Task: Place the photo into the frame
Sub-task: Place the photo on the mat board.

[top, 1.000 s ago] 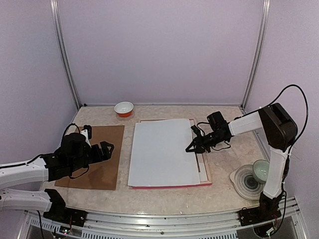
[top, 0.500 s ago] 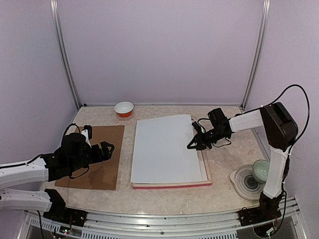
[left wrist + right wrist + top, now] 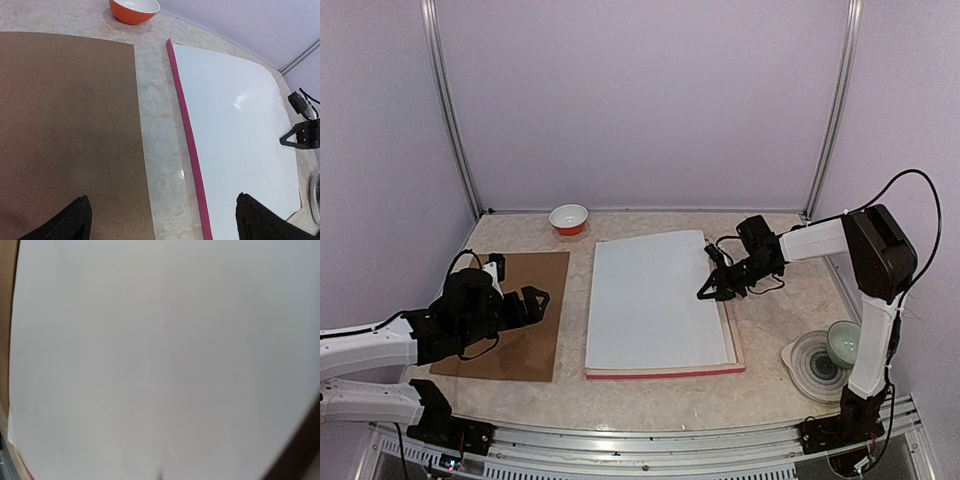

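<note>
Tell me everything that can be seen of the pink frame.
The frame is a thin, flat rectangle, bright pink on its outer edges, paler on its right strip. It lies flat in the middle of the table. A white sheet, probably the photo face down, rests on it and hides nearly all; only the near edge, left edge and right strip show. The brown board lies apart to its left.

I see the photo (image 3: 235, 130), centre right, as smooth white paper with a faint sheen; the brown board (image 3: 65, 125), left, looks matt, grainy.
</note>
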